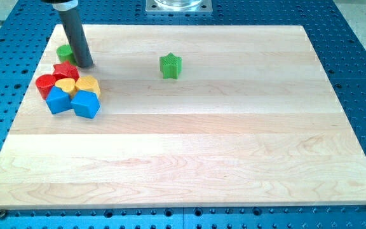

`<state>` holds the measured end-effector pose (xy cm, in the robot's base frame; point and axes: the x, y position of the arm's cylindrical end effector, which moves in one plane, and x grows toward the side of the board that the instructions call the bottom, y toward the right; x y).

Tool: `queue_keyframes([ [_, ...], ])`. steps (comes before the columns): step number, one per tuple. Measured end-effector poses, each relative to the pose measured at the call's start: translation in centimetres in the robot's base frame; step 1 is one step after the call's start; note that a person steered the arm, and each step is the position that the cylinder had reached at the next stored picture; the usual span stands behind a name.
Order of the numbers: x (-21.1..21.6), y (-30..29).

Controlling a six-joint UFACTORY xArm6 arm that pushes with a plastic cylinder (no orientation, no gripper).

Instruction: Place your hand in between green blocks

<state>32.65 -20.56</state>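
A green round block [64, 53] lies near the board's top left, partly hidden behind my rod. A green star block [170, 65] lies right of it, near the top middle. My tip [86, 65] rests on the board just right of and below the green round block, close beside it, and far left of the green star. The rod rises to the view's top left.
A cluster sits just below my tip: a red star [65, 70], a red round block [45, 84], two yellow blocks [88, 84] and two blue blocks [58, 100] [86, 104]. The wooden board [189, 146] lies on a blue perforated table.
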Motion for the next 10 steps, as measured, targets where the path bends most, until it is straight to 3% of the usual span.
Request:
queue_keyframes([
  [1,1.7,-0.3],
  [2,0.6,-5.4],
  [3,-2.2,-5.3],
  [4,-5.4,-3.6],
  [5,-3.1,-0.4],
  [6,-5.9,0.9],
  [9,-4.5,0.3],
  [10,-2.5,5.5],
])
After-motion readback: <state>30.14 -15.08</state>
